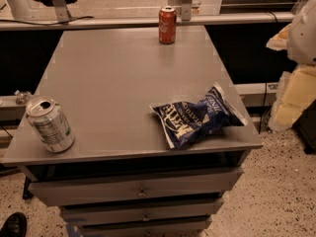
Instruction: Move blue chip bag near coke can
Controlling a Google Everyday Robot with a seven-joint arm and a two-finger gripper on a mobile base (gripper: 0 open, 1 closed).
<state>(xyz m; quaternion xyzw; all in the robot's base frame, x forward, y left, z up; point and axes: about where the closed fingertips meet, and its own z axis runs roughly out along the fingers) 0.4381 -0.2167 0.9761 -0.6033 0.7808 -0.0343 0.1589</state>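
We find the crinkled dark-blue foil chip bag [197, 120] well apart from the small red soda can [167, 24], so the move is unstarted. The end effector is at the right edge of the view and open.

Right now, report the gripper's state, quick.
Gripper: open; it sits at the right edge of the view, off the table. The blue chip bag lies on the table, not held.

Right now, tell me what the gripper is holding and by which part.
Nothing that can be seen. The gripper is open at the right edge of the view; the chip bag lies untouched on the table, front right, and the coke can stands at the far edge.
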